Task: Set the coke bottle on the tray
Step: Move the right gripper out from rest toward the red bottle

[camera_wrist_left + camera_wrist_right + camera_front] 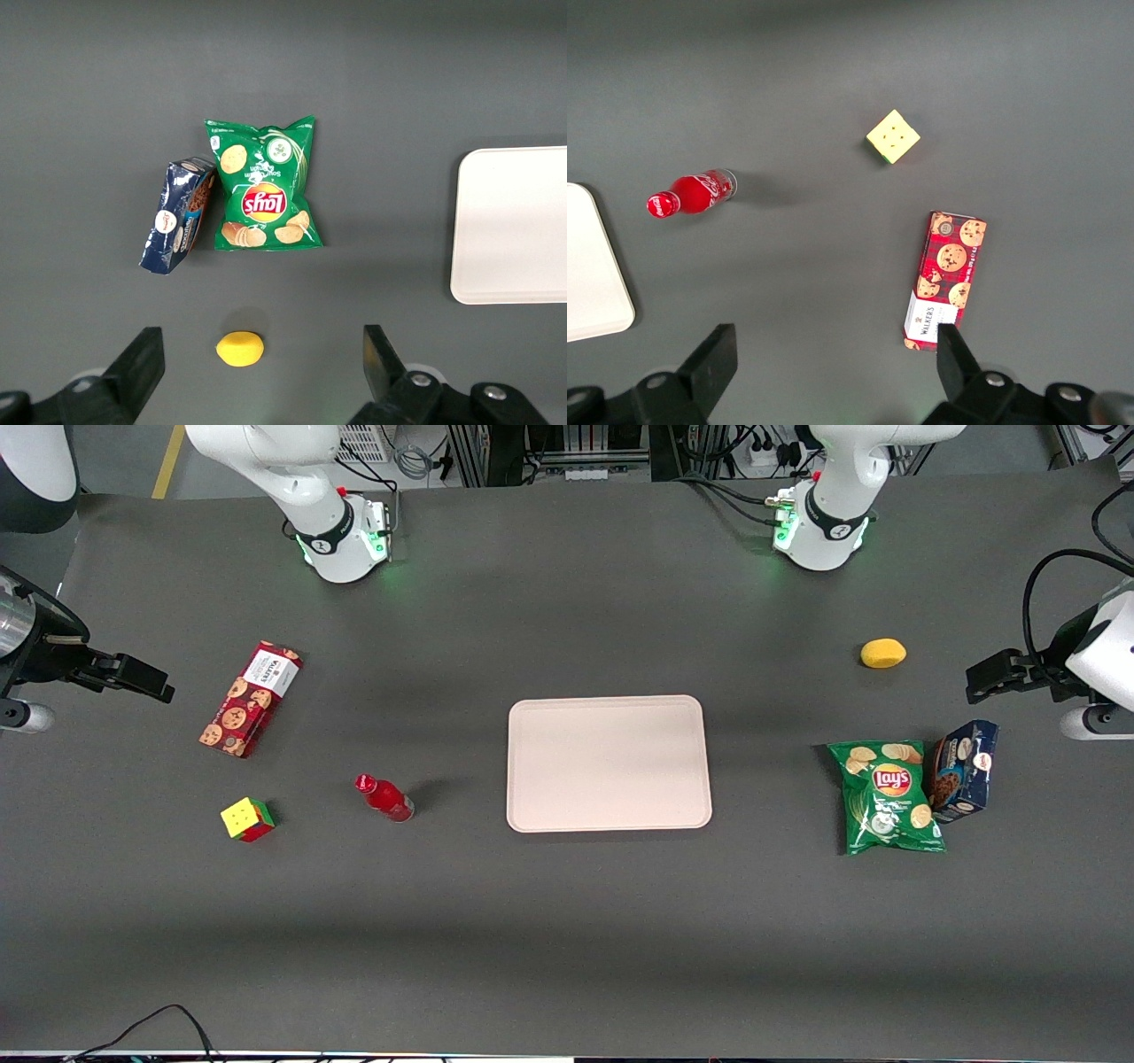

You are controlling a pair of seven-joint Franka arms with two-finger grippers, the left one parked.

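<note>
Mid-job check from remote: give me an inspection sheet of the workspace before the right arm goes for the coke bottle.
Surface: dark grey table, no spills seen.
Job's things: coke bottle lies on the table beside the tray, apart from it; nothing lies on the tray.
Clutter: colourful cube and red cookie box toward the working arm's end; green chips bag, blue cookie box and yellow lemon toward the parked arm's end.
Grippers: gripper open, holding nothing, raised at the working arm's end of the table, away from the bottle.
Cables: black cable at the table edge nearest the front camera.
Surroundings: arm bases with green lights; equipment racks above.
</note>
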